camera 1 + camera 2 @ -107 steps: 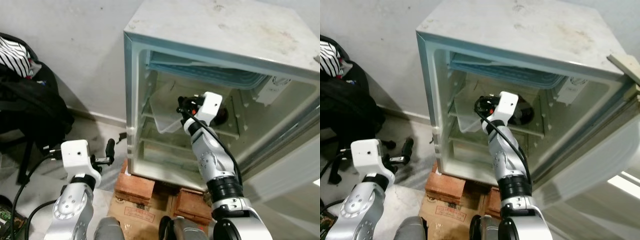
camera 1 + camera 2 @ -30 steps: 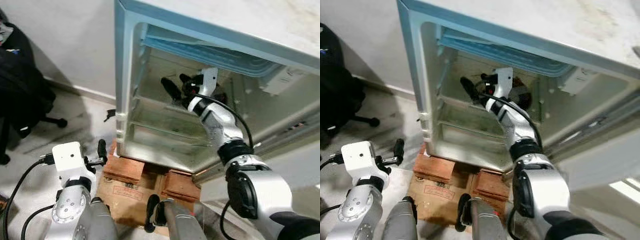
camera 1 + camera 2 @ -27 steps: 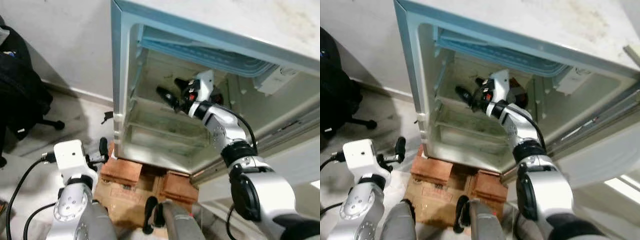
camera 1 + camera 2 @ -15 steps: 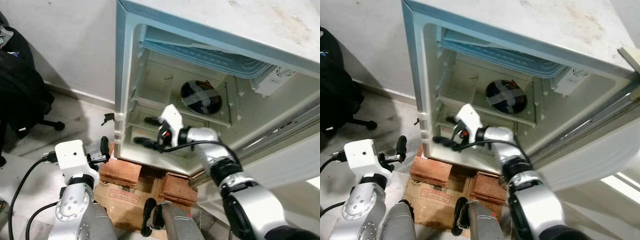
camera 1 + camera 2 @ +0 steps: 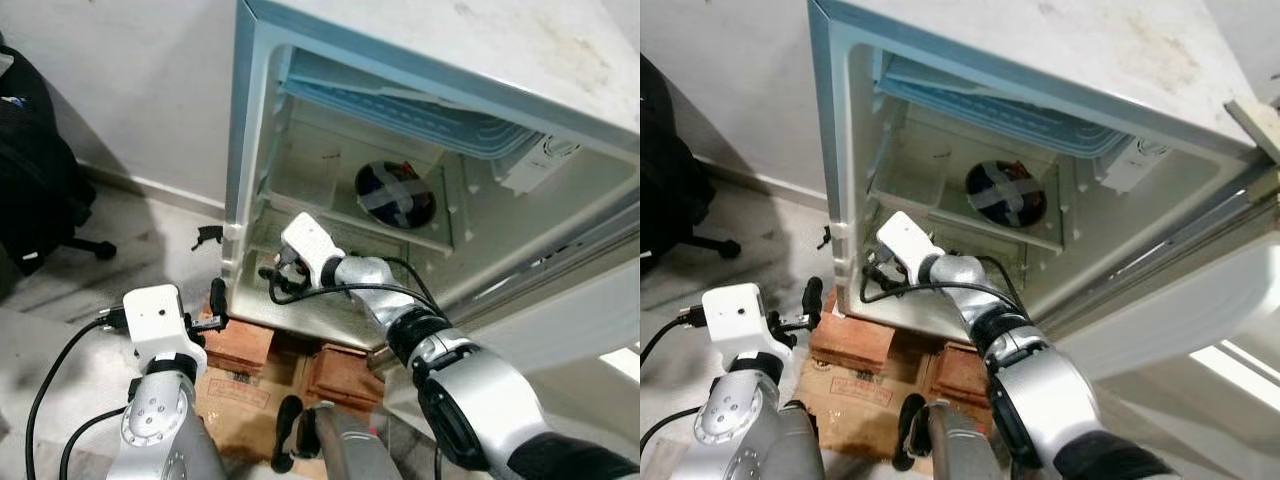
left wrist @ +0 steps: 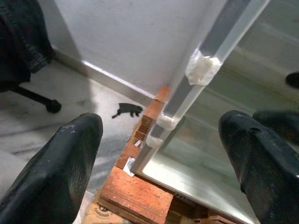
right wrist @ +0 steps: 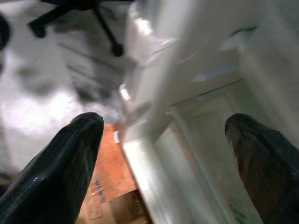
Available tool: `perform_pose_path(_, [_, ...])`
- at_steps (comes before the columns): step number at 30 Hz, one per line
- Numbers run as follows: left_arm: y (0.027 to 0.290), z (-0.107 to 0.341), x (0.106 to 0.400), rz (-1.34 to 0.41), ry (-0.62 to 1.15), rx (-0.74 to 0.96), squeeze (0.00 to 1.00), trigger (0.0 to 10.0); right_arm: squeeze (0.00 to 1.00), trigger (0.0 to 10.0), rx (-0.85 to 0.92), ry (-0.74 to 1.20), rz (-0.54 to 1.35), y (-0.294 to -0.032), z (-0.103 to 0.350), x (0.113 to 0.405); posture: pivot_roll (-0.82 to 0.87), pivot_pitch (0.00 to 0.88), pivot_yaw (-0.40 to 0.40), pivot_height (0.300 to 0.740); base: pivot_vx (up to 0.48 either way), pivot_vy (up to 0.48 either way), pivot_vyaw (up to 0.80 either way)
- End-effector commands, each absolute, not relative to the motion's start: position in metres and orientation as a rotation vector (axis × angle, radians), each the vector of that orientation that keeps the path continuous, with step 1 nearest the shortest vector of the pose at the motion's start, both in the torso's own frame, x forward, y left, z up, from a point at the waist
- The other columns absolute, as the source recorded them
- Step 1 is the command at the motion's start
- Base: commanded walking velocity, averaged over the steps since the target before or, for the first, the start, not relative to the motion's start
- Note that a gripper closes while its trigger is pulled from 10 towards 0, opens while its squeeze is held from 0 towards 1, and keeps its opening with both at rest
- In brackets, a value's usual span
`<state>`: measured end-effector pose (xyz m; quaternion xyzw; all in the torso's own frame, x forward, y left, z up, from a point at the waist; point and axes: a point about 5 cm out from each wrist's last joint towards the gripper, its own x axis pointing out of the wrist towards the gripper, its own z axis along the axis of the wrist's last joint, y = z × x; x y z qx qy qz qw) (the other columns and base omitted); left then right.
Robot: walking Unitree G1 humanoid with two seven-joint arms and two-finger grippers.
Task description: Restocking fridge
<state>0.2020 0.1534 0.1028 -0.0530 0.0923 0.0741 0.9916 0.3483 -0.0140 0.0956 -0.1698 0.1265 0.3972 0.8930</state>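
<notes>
Fridge [image 5: 300,60] stood open toward robot, long axis upright, on bricks [image 5: 240,345]; round dark container [image 5: 395,193] sat on far shelf; right gripper [image 7: 163,135], fingers spread and empty, had dropped from that shelf to near-left bottom edge; left gripper [image 6: 159,154] gaped empty, low at left.

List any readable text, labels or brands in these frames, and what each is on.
None can be read.
Cardboard box under the bricks: printed label, too small and blurred.
White control box inside the fridge: faint marking, illegible.

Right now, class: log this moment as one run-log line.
fridge: open | round container: on shelf | right gripper: open, empty, low inside | left gripper: open, outside
</notes>
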Motion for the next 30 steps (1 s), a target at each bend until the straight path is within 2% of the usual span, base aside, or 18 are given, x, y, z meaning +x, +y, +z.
perform_pose_path(1, [0.144, 0.098, 0.198, 0.157, 0.208, -0.15, 0.0, 10.0, 1.0, 10.0, -0.334, 0.295, 0.743, -0.022, 0.097, 0.355, 0.23, 0.215, -0.29, 0.74, 0.0, 0.0, 0.0])
perform_pose_path(15, [0.142, 0.093, 0.176, 0.242, 0.248, -0.174, 0.0, 10.0, 1.0, 10.0, -0.289, 0.265, 0.674, -0.013, 0.12, 0.366, 0.26, 0.277, -0.357, 0.74, 0.0, 0.0, 0.0])
perform_pose_path(22, [0.14, 0.094, 0.171, 0.247, 0.257, -0.177, 0.0, 10.0, 1.0, 10.0, -0.187, 0.197, 0.598, -0.016, 0.134, 0.374, 0.26, 0.303, -0.361, 0.74, 0.0, 0.0, 0.0])
perform_pose_path(23, [0.143, 0.095, 0.17, 0.254, 0.257, -0.173, 0.0, 10.0, 1.0, 10.0, -0.123, 0.193, 0.577, -0.017, 0.137, 0.376, 0.26, 0.313, -0.36, 0.74, 0.0, 0.0, 0.0])
perform_pose_path(30, [0.149, 0.093, 0.167, 0.266, 0.27, -0.168, 0.0, 10.0, 1.0, 10.0, -0.069, 0.161, 0.607, -0.023, 0.138, 0.376, 0.23, 0.308, -0.341, 0.74, 0.0, 0.0, 0.0])
